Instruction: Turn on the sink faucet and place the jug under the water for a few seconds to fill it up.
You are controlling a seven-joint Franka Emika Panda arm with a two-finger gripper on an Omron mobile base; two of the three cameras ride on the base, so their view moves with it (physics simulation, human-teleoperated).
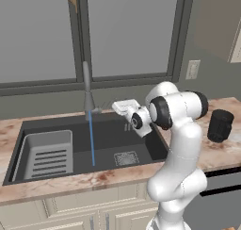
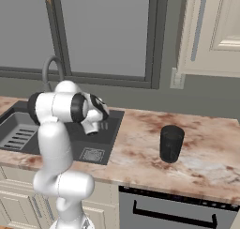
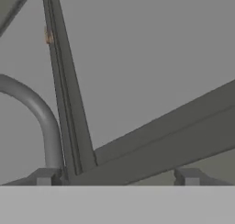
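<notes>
Grey, at the far left of the left base view, the slotted rack (image 1: 47, 153) is seen lying in the left part of the sink (image 1: 141, 144), a wide dark basin set into the marbled table (image 1: 70, 184). To the right of the rack, the sink faucet (image 1: 87, 90) is seen rising from the back rim of the basin, in front of the window (image 1: 127, 31). From its spout the water (image 1: 92, 139) is seen falling as a thin, straight blue stream onto the basin floor, just left of the square drain grate (image 1: 126, 158).

Further right, the claw (image 1: 121, 107) is held above the back of the sink, near the faucet's base, and is pointed towards the window. In the hand view its two fingertips (image 3: 45, 176) are seen standing wide apart with nothing between them, so the claw is shown open and empty. The curved neck of the faucet is seen there beside the left fingertip, with the window frame beyond.

At the far right, the jug (image 1: 220, 125) is seen standing upright on the table, well apart from the sink and from the stream. In the right base view the same black jug (image 2: 171, 143) is shown on the marbled surface to the right of the basin, with the wall outlet (image 2: 177, 78) above and behind it. The jug is touched by nothing.
</notes>
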